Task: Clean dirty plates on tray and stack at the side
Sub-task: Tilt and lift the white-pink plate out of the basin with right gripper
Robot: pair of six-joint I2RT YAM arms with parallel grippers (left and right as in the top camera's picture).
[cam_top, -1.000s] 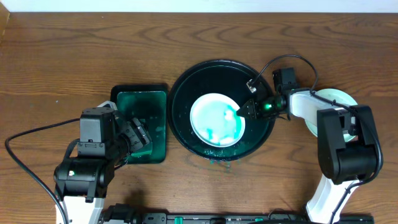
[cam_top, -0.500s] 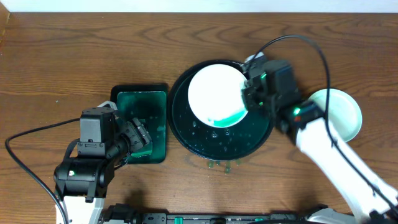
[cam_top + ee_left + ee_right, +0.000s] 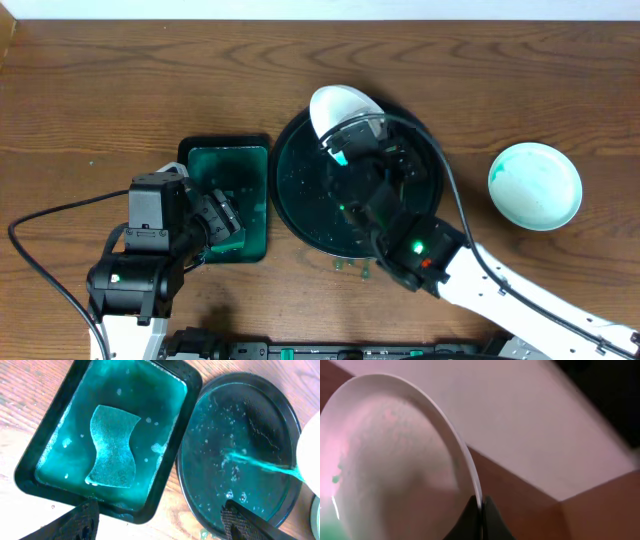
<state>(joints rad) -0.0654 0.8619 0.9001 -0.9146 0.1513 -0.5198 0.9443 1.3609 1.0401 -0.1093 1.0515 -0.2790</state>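
The plate, flat in the middle of the tray a second ago, now stands tipped steeply over its far rim, pinched by the right gripper. Teal liquid streams off it. The right arm has swung across the tray, uncovering the second plate.

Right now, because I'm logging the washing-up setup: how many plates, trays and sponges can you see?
Plates: 2 (tilted plate gripped by the right end effector; resting plate at the far right)
Trays: 2 (round black tray; rectangular green tray)
Sponges: 1 (sponge lying in the rectangular green tray)
Total: 5
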